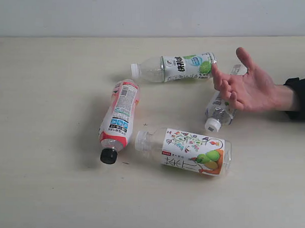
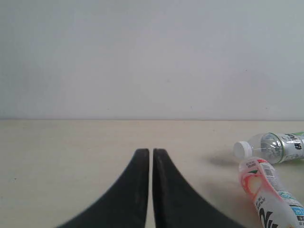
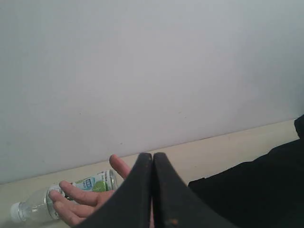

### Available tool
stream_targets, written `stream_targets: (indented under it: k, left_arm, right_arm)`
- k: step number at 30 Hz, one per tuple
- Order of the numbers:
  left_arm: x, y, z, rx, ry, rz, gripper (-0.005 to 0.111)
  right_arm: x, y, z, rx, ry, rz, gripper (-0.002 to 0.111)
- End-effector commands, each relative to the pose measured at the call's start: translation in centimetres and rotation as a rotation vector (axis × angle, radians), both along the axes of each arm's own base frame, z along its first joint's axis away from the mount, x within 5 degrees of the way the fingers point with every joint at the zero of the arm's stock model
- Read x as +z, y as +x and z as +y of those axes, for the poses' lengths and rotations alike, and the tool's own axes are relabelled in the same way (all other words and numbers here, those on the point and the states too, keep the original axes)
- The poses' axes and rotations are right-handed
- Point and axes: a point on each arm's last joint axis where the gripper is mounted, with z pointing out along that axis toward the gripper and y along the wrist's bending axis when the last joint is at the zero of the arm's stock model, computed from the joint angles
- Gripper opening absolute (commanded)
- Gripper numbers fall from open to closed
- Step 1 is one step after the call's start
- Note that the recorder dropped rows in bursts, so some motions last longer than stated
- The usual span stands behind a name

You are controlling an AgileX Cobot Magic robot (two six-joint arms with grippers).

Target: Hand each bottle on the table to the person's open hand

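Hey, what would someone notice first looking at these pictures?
Four plastic bottles lie on their sides on the pale table: the red-pink bottle with a black cap centre-left, the floral bottle in front, the green-white bottle at the back, the small white-capped bottle at right. An open hand reaches in from the right, partly hiding that small one. The left claw and right claw are shut, holding nothing.

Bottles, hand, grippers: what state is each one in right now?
Red-label bottle: lying down, black cap on.
Floral bottle: lying down, capped.
Green-label bottle: lying down, capped.
Small bottle: lying down, capped.
Hand: open, fingers spread, empty.
Left gripper: shut, empty.
Right gripper: shut, empty.
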Motion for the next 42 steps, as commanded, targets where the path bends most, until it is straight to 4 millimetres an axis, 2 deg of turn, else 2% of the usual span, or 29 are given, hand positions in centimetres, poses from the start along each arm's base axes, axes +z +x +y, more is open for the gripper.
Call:
stream_targets:
  k: [1,5,7,8,9,10,15,18,20,25,30,34,37,39,42]
  left_arm:
    - [0.0,0.0,0.0,0.002,0.005,-0.007,0.005]
    - [0.0,0.0,0.0,0.002,0.005,-0.007,0.005]
    - [0.0,0.0,0.0,0.002,0.005,-0.007,0.005]
    - [0.0,0.0,0.0,0.002,0.005,-0.007,0.005]
    - [0.0,0.0,0.0,0.002,0.005,-0.007,0.005]
    - [0.0,0.0,0.0,0.002,0.005,-0.007,0.005]
    - [0.0,0.0,0.0,0.002,0.005,-0.007,0.005]
    - [0.0,0.0,0.0,0.002,0.005,-0.007,0.005]
    - [0.0,0.0,0.0,0.002,0.005,-0.007,0.005]
    - [0.0,0.0,0.0,0.002,0.005,-0.007,0.005]
    - [0.0,0.0,0.0,0.002,0.005,-0.007,0.005]
    - [0.0,0.0,0.0,0.002,0.005,-0.007,0.005]
    - [0.0,0.0,0.0,0.002,0.005,-0.007,0.005]
    - [0.0,0.0,0.0,0.002,0.005,-0.007,0.005]
    - [0.0,0.0,0.0,0.002,0.005,-0.007,0.005]
  right_arm:
    - [0.0,0.0,-0.1,-0.009,-0.004,-0.012,0.0]
    - [0.7,-0.1,-0.2,-0.023,0.018,-0.098,0.0]
    - [1.3,-0.2,-0.5,-0.025,0.213,-0.166,0.0]
    - [1.4,-0.3,-0.6,-0.016,0.397,-0.189,0.0]
    - [1.7,-0.4,-0.8,-0.018,0.475,-0.228,0.0]
    - [2.6,-0.7,-1.3,-0.037,0.537,-0.343,0.0]
    - [3.6,-1.3,-1.9,-0.001,0.745,-0.503,0.0]
    - [3.8,-1.4,-2.0,0.017,0.805,-0.527,0.0]
    - [4.6,-1.4,-1.9,0.012,0.747,-0.526,0.0]
    - [9.5,0.6,-0.4,0.003,0.266,-0.29,0.0]
    - [13.7,4.6,-0.2,-0.02,-0.003,0.088,0.0]
    - [15.4,8.5,0.1,0.039,-0.164,0.396,0.0]
    - [15.2,11.5,1.5,0.253,-0.239,0.607,0.0]
    - [14.6,13.4,3.2,0.509,-0.287,0.707,0.0]
    - [14.0,15.4,6.2,0.891,-0.3,0.728,0.002]
